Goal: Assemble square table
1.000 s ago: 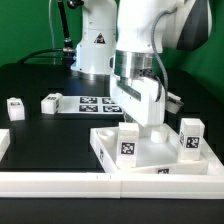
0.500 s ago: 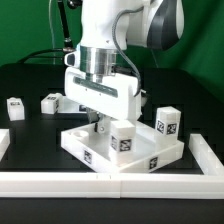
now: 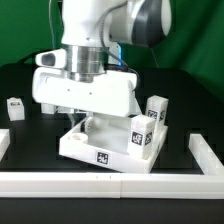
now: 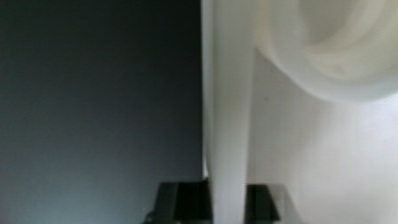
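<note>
Nearest me in the exterior view, at 6 o'clock from the tabletop, a white rail (image 3: 110, 183) runs across the front of the black desk (image 3: 30, 150). Just behind it the tabletop (image 3: 80, 150) lies on the desk, turned so one corner points toward the rail, with a tag showing on its near wall.

Two legs stand upright inside the tray: the near leg (image 3: 142, 135) at 3 o'clock and the far leg (image 3: 157, 110) at 2 o'clock, close together.

The gripper (image 3: 82, 122) comes down on the tray's 11 o'clock side, and the broad white hand hides only part of that edge. On my wrist feed the tabletop's thin wall (image 4: 221, 120) runs straight between the dark fingers (image 4: 180, 202). The jaws are pinching that wall from both sides. A rounded socket (image 4: 347, 50) shows blurred beside it.

Further back, a loose leg (image 3: 14, 107) lies on its side at 10 o'clock, well apart from the tray.
</note>
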